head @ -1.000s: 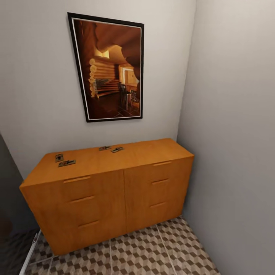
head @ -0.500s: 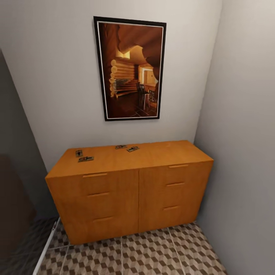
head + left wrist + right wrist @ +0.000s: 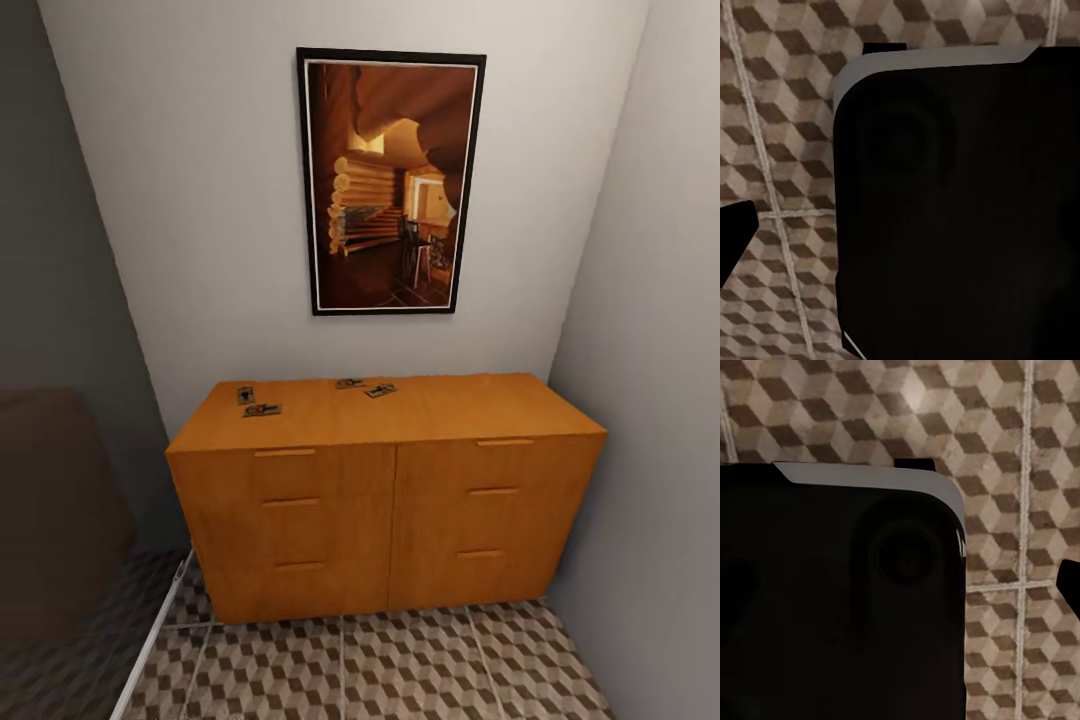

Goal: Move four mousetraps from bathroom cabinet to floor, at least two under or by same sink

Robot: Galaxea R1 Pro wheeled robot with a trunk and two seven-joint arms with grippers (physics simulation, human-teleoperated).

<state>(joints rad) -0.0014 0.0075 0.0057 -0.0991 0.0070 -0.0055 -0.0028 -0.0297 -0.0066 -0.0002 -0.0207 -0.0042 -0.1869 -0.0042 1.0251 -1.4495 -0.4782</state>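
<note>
The floor (image 3: pixel 400 670) lies nearest in the head view, its cube-patterned tiles running up to the foot of the cabinet (image 3: pixel 390 510). A pale strip (image 3: pixel 150 650) crosses the tiles at the cabinet's left front corner, and left of that the floor falls into shadow beside a dark brown shape (image 3: pixel 50 520), too dim to identify.

In the left wrist view a black, grey-edged robot part (image 3: pixel 960 210) hangs over the tiled floor (image 3: pixel 780 150), with a dark tip (image 3: pixel 731 240) at the frame edge; whether the left gripper is open or closed cannot be told. The right wrist view shows a similar black part (image 3: pixel 840 592) over the tiles (image 3: pixel 1020 472), a dark tip (image 3: pixel 1071 581) at the edge, and the right gripper's state cannot be told either.

The cabinet stands against the back wall (image 3: pixel 220 220), its right end close to the side wall (image 3: pixel 660 350). Its front has two columns of three drawers with bar handles.

All four mousetraps lie flat on the cabinet's top. Two sit near its left end: one (image 3: pixel 262 410) close to the front-left part, another (image 3: pixel 245 395) just behind it. Two more lie near the top's back edge, left of its middle: one (image 3: pixel 349 383) and one (image 3: pixel 380 391) just beside it.

Above the cabinet a black-framed picture (image 3: pixel 390 185) of a log interior hangs on the back wall.
</note>
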